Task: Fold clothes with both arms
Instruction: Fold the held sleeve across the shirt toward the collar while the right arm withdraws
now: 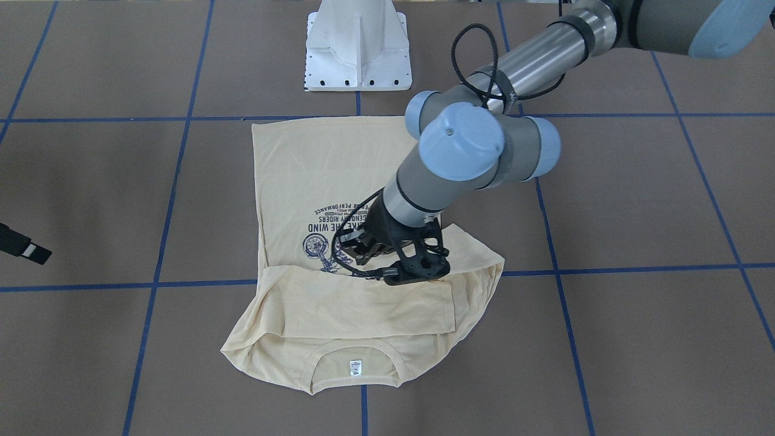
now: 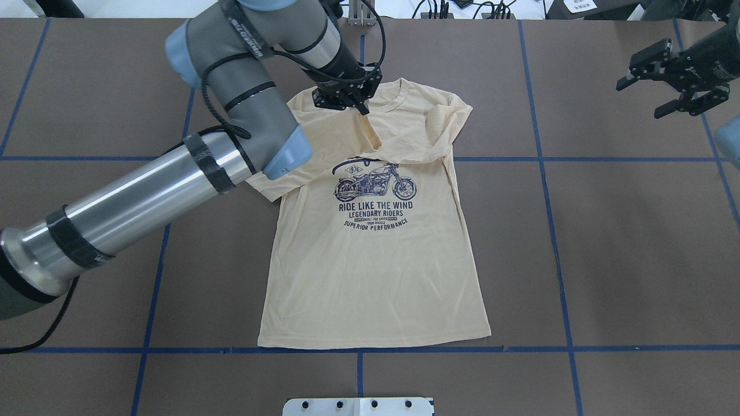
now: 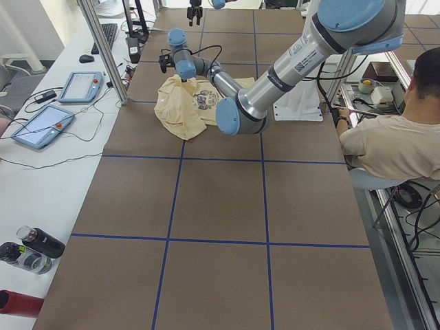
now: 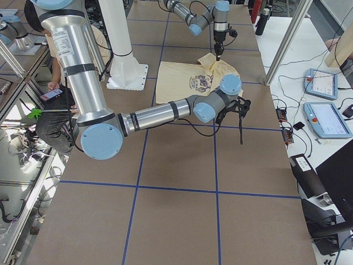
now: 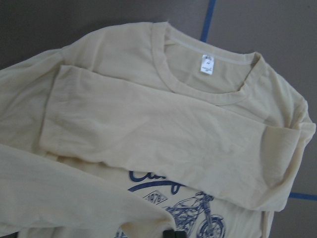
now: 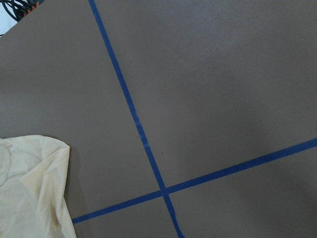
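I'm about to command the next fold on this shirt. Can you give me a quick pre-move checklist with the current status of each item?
1. Right end effector open and off the T-shirt: ok.
2. Left end effector gripping fabric: ok.
3. Right sleeve flat across the chest: ok.
4. Left sleeve flat: not ok, the left gripper is still drawing it in over the chest.
5. Hem straight on the table: ok.
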`<state>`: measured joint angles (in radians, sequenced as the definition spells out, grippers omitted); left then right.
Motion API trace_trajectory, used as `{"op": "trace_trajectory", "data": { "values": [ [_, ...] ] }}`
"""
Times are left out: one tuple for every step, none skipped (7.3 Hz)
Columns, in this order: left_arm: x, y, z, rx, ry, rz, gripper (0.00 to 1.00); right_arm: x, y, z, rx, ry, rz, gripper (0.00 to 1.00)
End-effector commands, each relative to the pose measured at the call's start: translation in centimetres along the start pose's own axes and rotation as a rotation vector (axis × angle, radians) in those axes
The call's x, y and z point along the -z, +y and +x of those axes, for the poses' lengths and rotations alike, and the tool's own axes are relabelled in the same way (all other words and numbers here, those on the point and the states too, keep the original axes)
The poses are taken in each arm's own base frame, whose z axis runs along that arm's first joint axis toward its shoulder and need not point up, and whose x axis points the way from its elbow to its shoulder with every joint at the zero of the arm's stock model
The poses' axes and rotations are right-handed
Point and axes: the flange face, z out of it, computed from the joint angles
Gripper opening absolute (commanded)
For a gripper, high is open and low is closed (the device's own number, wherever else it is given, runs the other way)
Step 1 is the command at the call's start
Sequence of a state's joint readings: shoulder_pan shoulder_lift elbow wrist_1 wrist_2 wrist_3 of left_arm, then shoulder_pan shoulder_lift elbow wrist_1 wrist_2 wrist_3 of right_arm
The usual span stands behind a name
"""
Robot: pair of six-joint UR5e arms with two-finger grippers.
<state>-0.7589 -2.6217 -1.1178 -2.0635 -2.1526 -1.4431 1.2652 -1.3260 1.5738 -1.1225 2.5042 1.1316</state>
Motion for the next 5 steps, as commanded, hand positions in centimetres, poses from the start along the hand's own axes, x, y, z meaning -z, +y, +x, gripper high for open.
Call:
{"op": "trace_trajectory", "data": {
  "values": [
    [-3.5,2.6,7.1,-0.019,0.046,0.095,0.00,0.2,-0.4,1.7,0.016,0.011,0.004,0.99],
    [-4.3,2.5,8.0,-0.031,0.062,0.142,0.00,0.2,-0.4,1.7,0.016,0.011,0.004,0.99],
    [-3.7,2.7,9.2,-0.043,0.093,0.160,0.00,0.2,-0.3,1.6,0.017,0.010,0.005,0.99],
    [-4.8,3.0,9.7,-0.057,0.111,0.233,0.00,0.2,-0.4,1.5,0.016,0.010,0.006,0.99],
    [-5.6,3.8,9.9,-0.065,0.120,0.251,0.00,0.2,-0.4,1.4,0.018,0.011,0.007,0.99]
  ]
}}
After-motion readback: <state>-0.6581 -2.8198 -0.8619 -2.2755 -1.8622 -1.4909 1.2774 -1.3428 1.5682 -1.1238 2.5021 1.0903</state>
